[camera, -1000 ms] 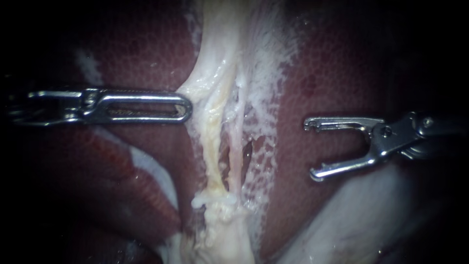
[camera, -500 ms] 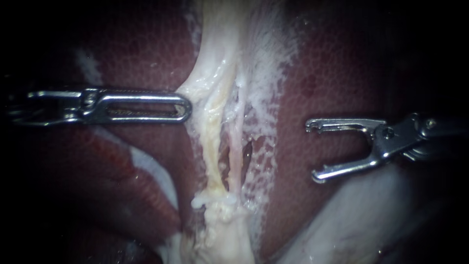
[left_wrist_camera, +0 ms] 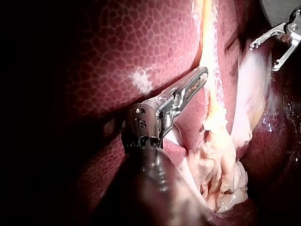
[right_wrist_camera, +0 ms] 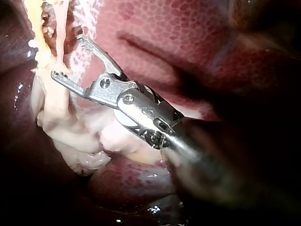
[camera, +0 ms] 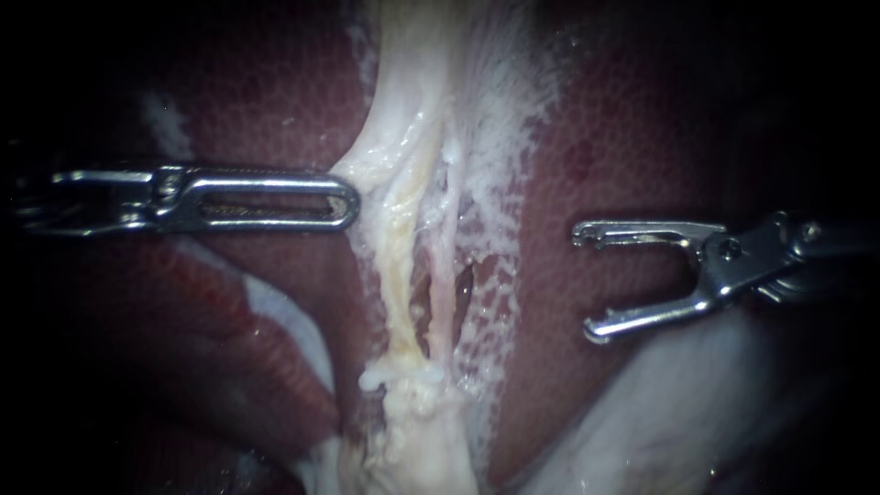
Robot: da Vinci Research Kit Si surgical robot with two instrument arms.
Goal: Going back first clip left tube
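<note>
Two thin tubes run down the middle of the endoscope view: the yellowish left tube [camera: 399, 266] and the pinkish right tube [camera: 443, 275]. My left instrument [camera: 353, 203] comes in level from the left. Its slotted jaws lie together, their tip on the edge of the pale tissue [camera: 367, 170] beside the left tube, which is drawn towards them. The left wrist view shows the same jaws [left_wrist_camera: 203, 72] at that yellowish strip. My right instrument [camera: 587, 280] hangs over the liver to the right of the tubes, jaws wide open and holding nothing, also in its own view [right_wrist_camera: 67, 56].
Dark red liver [camera: 623, 137] lies on both sides of the tubes. The tubes join a pale lumpy mass [camera: 412, 431] at the bottom. A smooth whitish surface [camera: 678, 403] lies under the right instrument. Webby white tissue [camera: 495, 183] lies right of the tubes.
My right instrument has drawn back very slightly to the right, jaws still open. The left instrument and the tubes have not moved.
</note>
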